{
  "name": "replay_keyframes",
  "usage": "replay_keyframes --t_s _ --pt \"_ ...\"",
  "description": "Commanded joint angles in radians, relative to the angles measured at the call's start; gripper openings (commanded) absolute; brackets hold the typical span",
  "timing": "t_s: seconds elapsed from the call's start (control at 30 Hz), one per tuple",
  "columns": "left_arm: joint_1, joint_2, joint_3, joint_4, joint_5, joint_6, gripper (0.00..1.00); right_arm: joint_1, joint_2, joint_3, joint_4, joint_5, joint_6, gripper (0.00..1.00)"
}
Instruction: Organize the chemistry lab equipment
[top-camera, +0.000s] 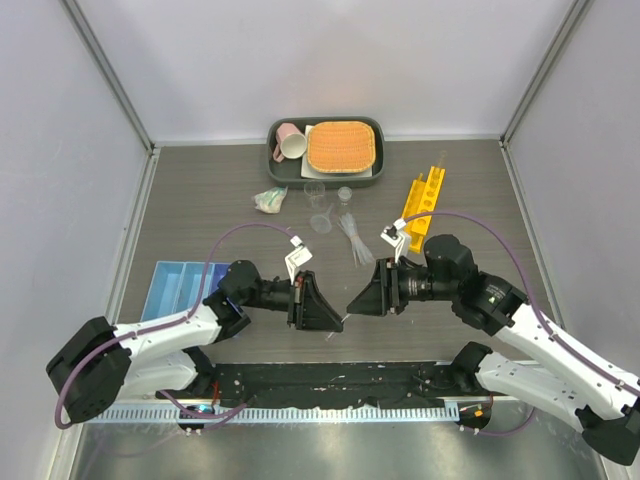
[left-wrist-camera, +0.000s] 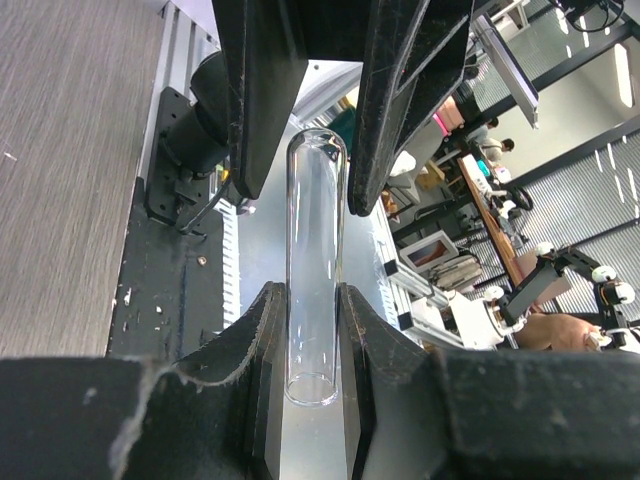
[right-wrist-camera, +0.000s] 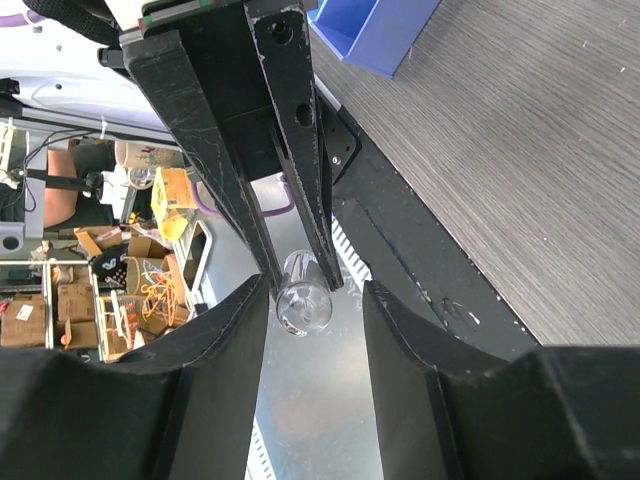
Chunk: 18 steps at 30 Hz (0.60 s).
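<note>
A: Largest first?

B: Dark grey wood-grain table (top-camera: 200, 190), pale walls on three sides. Then a blue translucent three-compartment tray (top-camera: 183, 287), flat at the near left, partly hidden behind the left arm.

A: Far edge?

B: Dark tray (top-camera: 290, 174) at the middle, with an orange woven mat (top-camera: 343, 146) on top. Pink mug (top-camera: 290, 142) at that tray's left end.

A: Arms?

B: Both reaching inward. Left gripper (left-wrist-camera: 308, 300) and right gripper (right-wrist-camera: 315, 300) tip to tip above the near middle of the table.

A: Right of centre?

B: Yellow holed tube rack (top-camera: 422, 198), set at an angle, just beyond the right gripper.

A: Smaller glassware?

B: Small clear beakers (top-camera: 315, 190) near the dark tray's front edge. Clear funnel (top-camera: 322, 222) just nearer than those. Clear pipettes (top-camera: 353, 240) in a loose bundle beside the funnel, between it and the rack.

A: Smallest?

B: Thin clear glass tube (left-wrist-camera: 315, 250), lifted off the table. Pinched firmly in the left gripper, open mouth toward that wrist, rounded end pointing away.

A: Right gripper holding too?

B: No. Jaws about half-wide, one on either side of the rounded end, a gap showing on both sides. Not touching the glass, from either wrist view.
</note>
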Motion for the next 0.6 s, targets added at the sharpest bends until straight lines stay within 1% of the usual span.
replay_keyframes --t_s 0.0,0.23,0.47,0.57 --pt "0.009 -0.032 -0.01 0.042 0.016 -0.004 0.0 0.022 0.006 0.052 0.055 0.031 0.012 0.47" --pt "0.016 -0.04 -0.017 0.039 0.019 -0.004 0.0 0.064 0.031 0.06 0.078 0.061 0.025 0.38" --pt "0.026 -0.046 -0.024 0.035 0.021 -0.004 0.0 0.127 0.054 0.069 0.099 0.103 0.03 0.33" --pt "0.031 -0.055 -0.029 0.029 0.021 -0.001 0.0 0.138 0.058 0.073 0.095 0.119 0.032 0.27"
